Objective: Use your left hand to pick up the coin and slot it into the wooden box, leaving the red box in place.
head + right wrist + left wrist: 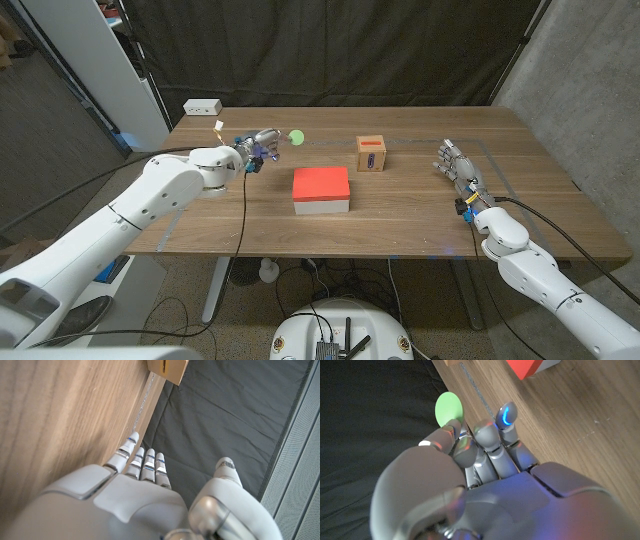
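A round green coin is pinched at the fingertips of my left hand, raised above the table's back left part. In the left wrist view the coin stands between thumb and fingers of that hand. The small wooden box with a red and blue slot face stands to the right of the coin, apart from it. The red box on its white base lies in the table's middle, nearer than the coin. My right hand stands with fingers apart near the table's right side, holding nothing.
A white power strip lies at the table's back left corner. A dark curtain hangs behind. In the right wrist view my right hand is above the table, with the wooden box beyond it.
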You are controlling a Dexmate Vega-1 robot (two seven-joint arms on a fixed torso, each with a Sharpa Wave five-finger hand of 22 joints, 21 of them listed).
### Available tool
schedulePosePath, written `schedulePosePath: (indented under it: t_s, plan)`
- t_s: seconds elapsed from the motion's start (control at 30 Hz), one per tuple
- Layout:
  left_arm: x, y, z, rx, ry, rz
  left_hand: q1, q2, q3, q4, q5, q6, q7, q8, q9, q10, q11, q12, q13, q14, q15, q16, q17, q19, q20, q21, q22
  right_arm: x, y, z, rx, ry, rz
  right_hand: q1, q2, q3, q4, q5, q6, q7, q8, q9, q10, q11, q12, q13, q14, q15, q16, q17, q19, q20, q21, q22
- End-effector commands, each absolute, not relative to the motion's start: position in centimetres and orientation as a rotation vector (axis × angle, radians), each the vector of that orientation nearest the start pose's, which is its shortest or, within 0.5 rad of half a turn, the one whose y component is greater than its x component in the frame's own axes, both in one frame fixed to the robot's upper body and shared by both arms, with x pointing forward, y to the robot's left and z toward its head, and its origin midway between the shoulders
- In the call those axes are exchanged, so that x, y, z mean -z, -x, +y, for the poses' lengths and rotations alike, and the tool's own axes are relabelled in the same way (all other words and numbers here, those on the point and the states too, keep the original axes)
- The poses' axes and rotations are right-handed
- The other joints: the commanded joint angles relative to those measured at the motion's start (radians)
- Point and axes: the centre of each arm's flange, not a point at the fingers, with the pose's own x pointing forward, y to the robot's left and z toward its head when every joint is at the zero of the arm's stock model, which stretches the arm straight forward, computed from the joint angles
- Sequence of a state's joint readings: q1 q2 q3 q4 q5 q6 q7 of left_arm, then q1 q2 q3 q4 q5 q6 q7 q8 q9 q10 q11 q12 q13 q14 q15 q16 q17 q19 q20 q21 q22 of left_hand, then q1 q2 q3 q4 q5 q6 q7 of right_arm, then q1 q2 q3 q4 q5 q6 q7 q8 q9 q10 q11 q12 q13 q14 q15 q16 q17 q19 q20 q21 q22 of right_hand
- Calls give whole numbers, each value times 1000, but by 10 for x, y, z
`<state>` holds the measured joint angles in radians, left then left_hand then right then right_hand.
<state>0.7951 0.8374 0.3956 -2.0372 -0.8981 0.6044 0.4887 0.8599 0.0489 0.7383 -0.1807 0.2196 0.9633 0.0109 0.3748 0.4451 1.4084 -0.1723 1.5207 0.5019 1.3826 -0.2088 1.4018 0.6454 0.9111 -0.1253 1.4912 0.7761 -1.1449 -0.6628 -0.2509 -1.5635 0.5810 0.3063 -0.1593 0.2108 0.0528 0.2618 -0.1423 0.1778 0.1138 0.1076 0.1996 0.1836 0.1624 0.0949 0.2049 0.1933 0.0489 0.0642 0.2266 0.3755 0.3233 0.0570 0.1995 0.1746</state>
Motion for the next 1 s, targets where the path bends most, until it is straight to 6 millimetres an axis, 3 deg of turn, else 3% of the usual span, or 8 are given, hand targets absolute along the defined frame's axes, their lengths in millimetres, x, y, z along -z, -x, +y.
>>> schedulePosePath:
  t_s: [0.03,0.4,0.6,1.0]
  plan:
    - [-78,-567,218,25,-348,-308,12,0,7,-2,6,90,37,2,21,-7,2,10,8,9,-2,7,1,1,-86,10,4,82,-578,-344,-37,42,-593,3,1,0,1,-3,10,3,-3,3,6,-3,-4,1,4,7,2,3,3,4,-1,2]
    - [-95,-575,195,6,-423,-370,13,-1,9,-1,7,95,39,0,24,-7,5,10,11,7,-1,9,0,1,-86,14,2,82,-574,-345,-30,41,-603,3,1,-1,1,-3,10,3,-3,3,7,-3,-4,1,3,7,2,3,4,2,0,2]
    - [-113,-579,173,-14,-524,-425,13,0,11,1,8,96,39,-1,28,-4,6,8,7,10,-1,16,7,3,-86,18,3,84,-573,-346,-29,36,-604,3,2,-1,1,-3,10,4,-3,3,7,-5,-4,1,3,5,1,3,5,3,0,2]
    - [-129,-586,141,-30,-658,-472,15,-3,14,-1,10,104,41,-8,24,-5,9,16,20,10,-1,20,6,1,-87,23,4,86,-571,-348,-17,28,-612,3,2,-1,1,-3,11,3,-3,3,7,-2,-4,1,4,6,2,3,5,3,0,2]
